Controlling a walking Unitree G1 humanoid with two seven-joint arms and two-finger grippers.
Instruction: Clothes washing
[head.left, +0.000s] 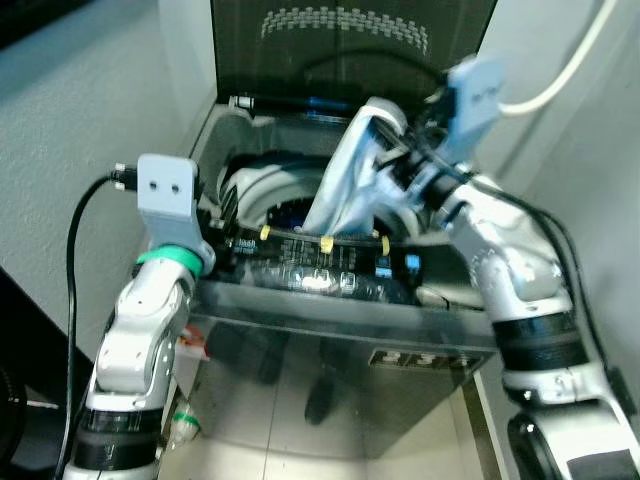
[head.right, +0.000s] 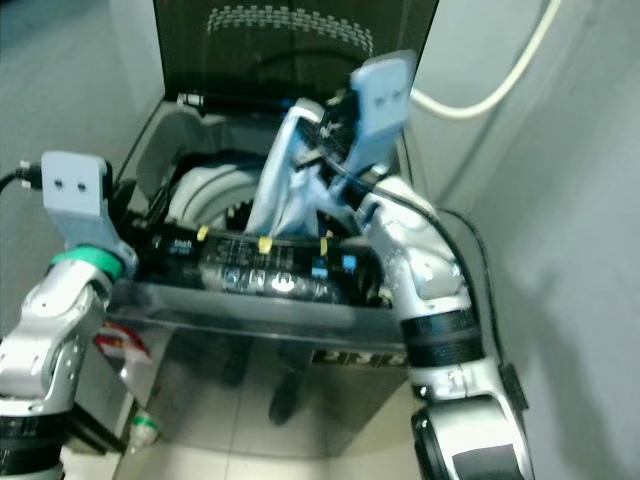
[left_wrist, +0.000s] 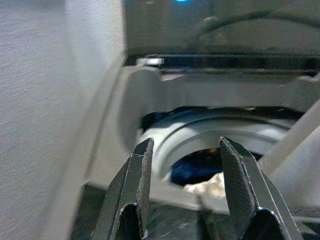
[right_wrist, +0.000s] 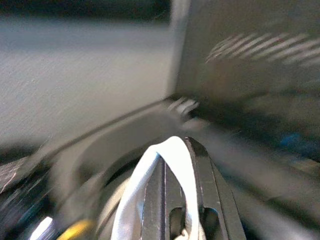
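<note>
- So there's a pale blue-white piece of clothing (head.left: 345, 185) hanging over the open top of the washing machine (head.left: 340, 300), draping from up near the back right of the opening down toward the drum (head.left: 265, 195).
- The right gripper (right_wrist: 175, 200) has it. In the right wrist view the two black fingers (right_wrist: 202, 175) are pressed together with the white fabric looped over and around them, so it's clamped on the cloth. That view is pretty blurry though.
- Right arm (head.left: 510, 270) comes in from the right side of the machine, bent over the rim, with the wrist up above the opening.
- Inside the drum you can see something dark blue (left_wrist: 197, 165) and a bit of something lighter next to it; can't tell what exactly.
- Left gripper (left_wrist: 187, 195) sits at the left front corner of the machine, pointing at the drum. Its fingers are spread apart with nothing between them.
- The lid (head.left: 350, 40) stands upright at the back, dark with a pale dotted pattern on it.
- The control panel (head.left: 310, 265) runs along the front edge, glossy black with a few yellow marks.
- A white hose (head.left: 565, 65) curves along the wall on the right, and a black cable (head.left: 85, 230) loops off the left arm (head.left: 140, 330).
</note>
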